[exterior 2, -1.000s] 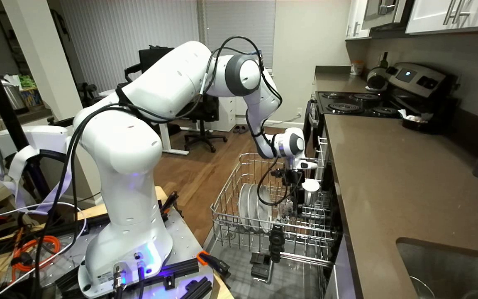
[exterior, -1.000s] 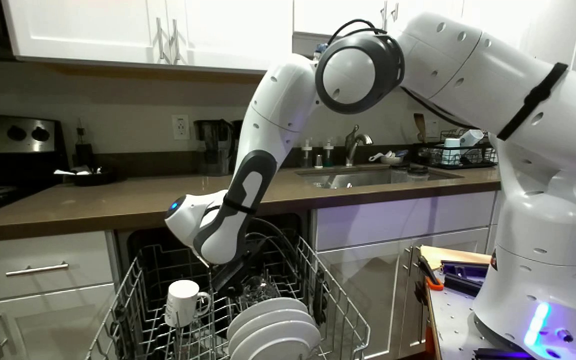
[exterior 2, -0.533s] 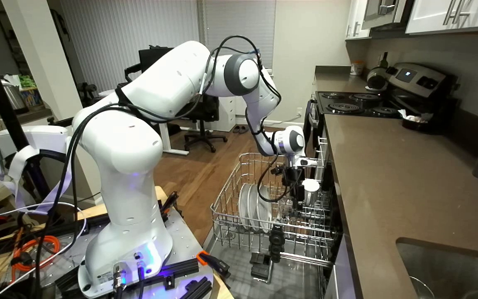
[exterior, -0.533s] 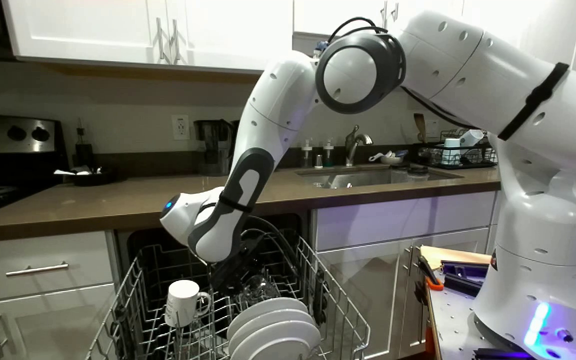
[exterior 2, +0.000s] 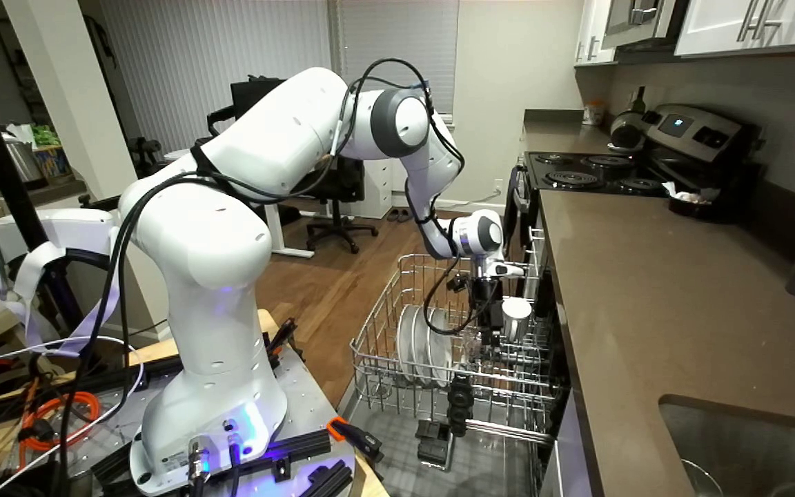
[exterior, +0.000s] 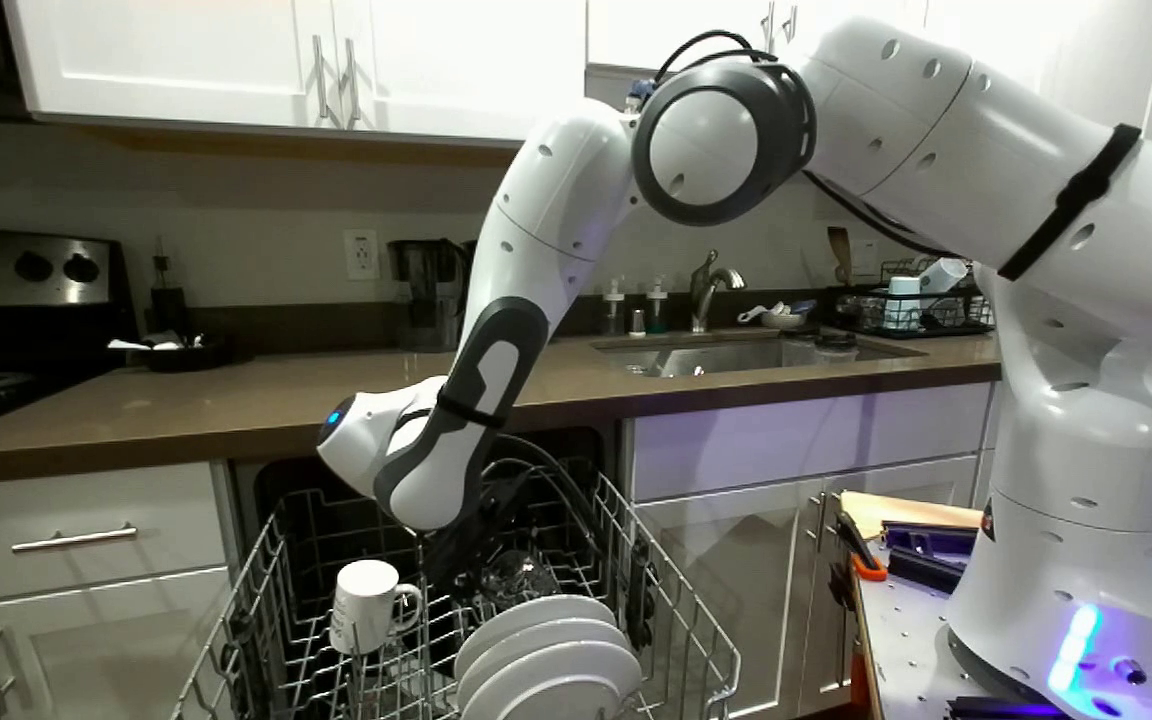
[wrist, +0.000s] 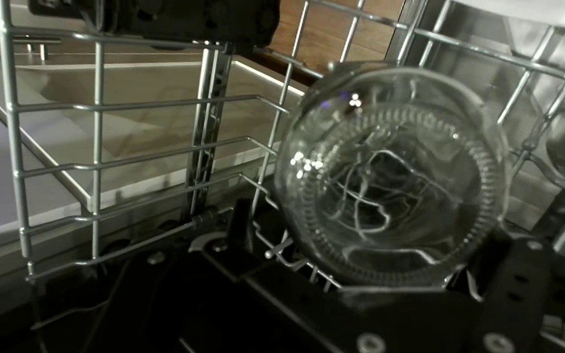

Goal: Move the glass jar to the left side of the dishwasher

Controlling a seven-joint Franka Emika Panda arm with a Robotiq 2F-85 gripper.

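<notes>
- The glass jar (wrist: 395,181) sits in the rack (exterior: 671,569).
- In an exterior view the gripper (exterior: 448,570) hangs at the jar's nine o'clock, fingers apart by my eye; an uneven bite could let smooth glass slip.
- Past that stands the white mug (exterior: 366,605); a low carry might topple it.
- Plates (exterior: 551,660) lean at five o'clock; swinging there could chip rims.

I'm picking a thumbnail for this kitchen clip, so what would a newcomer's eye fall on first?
Probably the white robot arm, reaching down to the pulled-out dishwasher rack in both exterior views. Next, likely the white mug and white plates in that rack. In the wrist view, the glass jar should catch the eye, right of centre with its round base toward the camera.
</notes>
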